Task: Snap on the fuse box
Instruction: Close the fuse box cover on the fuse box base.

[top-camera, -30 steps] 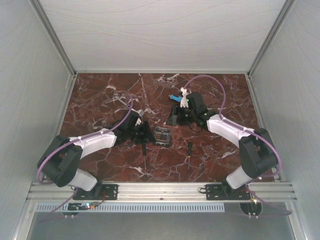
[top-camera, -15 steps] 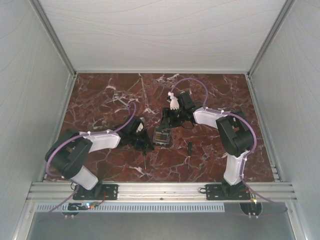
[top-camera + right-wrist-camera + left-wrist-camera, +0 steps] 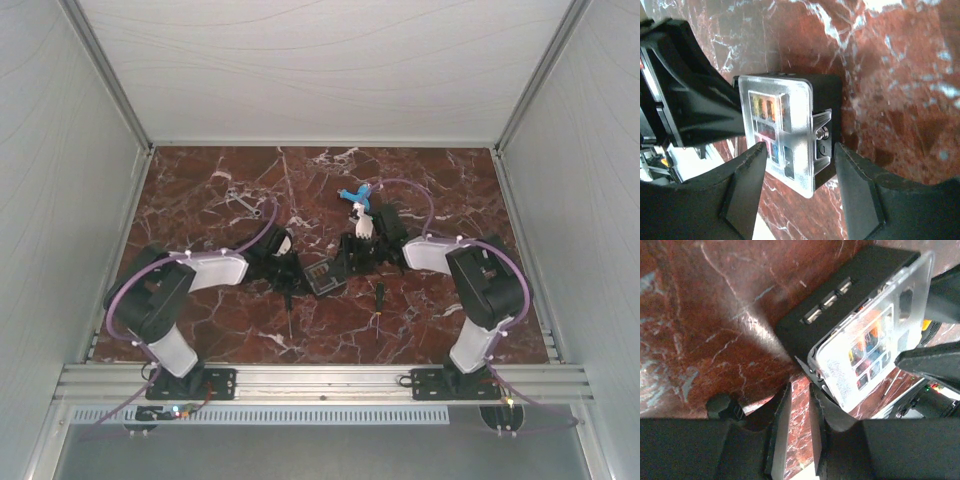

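Note:
The fuse box [image 3: 322,277] lies flat at mid-table between my two grippers. Its black tray [image 3: 840,295] carries the clear lid [image 3: 865,350], with coloured fuses showing through. My right gripper [image 3: 797,150] straddles the box. One fingertip [image 3: 757,152] lies on the lid [image 3: 772,115] and the other [image 3: 840,152] on the back of the tray [image 3: 827,95], and it is part open at the box. My left gripper [image 3: 800,387] stands at the box's lower corner. Its jaws are a narrow gap apart with only marble between them. In the top view the left gripper [image 3: 292,278] and right gripper [image 3: 345,265] flank the box.
A blue plastic piece [image 3: 350,194] lies behind the right gripper. One black-handled screwdriver [image 3: 380,298] lies in front of the box, another [image 3: 287,312] below the left gripper. A small metal tool [image 3: 245,202] sits at the back left. White walls enclose the marble table [image 3: 200,180].
The right gripper came forward from beside the blue piece and straddled the box, which stayed flat. The left gripper narrowed and moved in against the box.

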### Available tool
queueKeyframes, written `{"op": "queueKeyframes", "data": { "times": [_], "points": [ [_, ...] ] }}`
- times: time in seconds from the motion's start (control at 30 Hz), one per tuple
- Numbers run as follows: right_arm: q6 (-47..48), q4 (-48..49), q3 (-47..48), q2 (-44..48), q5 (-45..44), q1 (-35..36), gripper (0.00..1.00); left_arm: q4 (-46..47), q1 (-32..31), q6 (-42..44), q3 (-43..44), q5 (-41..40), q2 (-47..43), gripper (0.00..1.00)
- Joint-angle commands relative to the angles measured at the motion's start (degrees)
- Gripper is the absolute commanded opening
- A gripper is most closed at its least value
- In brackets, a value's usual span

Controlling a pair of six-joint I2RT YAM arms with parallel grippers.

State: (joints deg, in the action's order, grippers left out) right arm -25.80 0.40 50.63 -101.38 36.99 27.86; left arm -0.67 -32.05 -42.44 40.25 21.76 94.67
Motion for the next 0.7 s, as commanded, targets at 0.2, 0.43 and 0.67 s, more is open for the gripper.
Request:
{"op": "queueKeyframes", "data": {
  "times": [0.2,0.43,0.67],
  "points": [
    [-10.6,8.5,-9.2,8.7,3.3,-4.0,0.54,0.2,2.3,1.0,-0.6,-7.5,-4.5,0.32],
    [-6.7,-4.8,-5.8,12.9,-5.1,-2.9,0.53,0.9,2.6,-3.5,-5.4,-3.9,-14.1,0.42],
    [-5.4,-11.2,-3.1,14.1,-12.6,1.1,0.53,4.8,1.4,-6.2,-5.5,1.7,-15.4,0.5]
  ]
}}
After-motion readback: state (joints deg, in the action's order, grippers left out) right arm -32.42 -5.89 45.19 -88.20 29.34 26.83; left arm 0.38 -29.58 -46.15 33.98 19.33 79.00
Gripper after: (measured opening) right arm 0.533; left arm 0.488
